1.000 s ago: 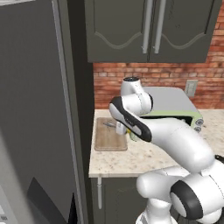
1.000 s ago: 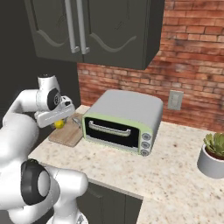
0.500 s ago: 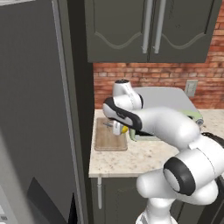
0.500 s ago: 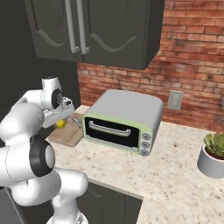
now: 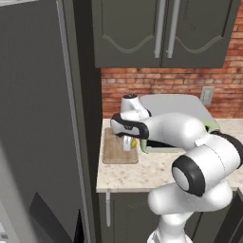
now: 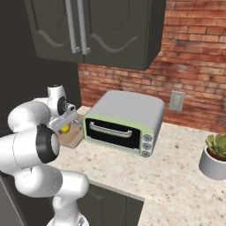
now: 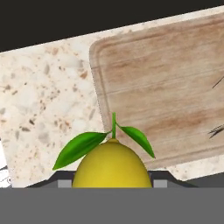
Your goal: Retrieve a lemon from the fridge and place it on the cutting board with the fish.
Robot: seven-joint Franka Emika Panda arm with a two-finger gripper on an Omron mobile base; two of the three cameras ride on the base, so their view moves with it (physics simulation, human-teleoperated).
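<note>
My gripper (image 5: 128, 142) is shut on the lemon (image 5: 134, 142), a small yellow fruit with green leaves, and hangs just above the right part of the tan cutting board (image 5: 117, 148) on the counter. From the right base view the gripper (image 6: 66, 123) holds the lemon (image 6: 65, 129) over the board (image 6: 74, 137). In the hand view the lemon (image 7: 111, 165) sits low in the gripper (image 7: 111, 181), with the board (image 7: 162, 96) beyond it. Thin dark streaks at that board's right edge may be the fish; I cannot tell. The grey fridge (image 5: 38, 118) door stands at the left.
A toaster oven (image 6: 123, 121) with a pale green front stands right beside the board, close to my arm. A potted succulent (image 6: 216, 154) sits at the far right of the speckled counter (image 6: 176, 176). Dark wall cabinets (image 5: 161, 33) hang above, against a brick wall.
My arm's elbow has risen and moved in toward the board. The gripper with the lemon has sunk slightly toward the board.
</note>
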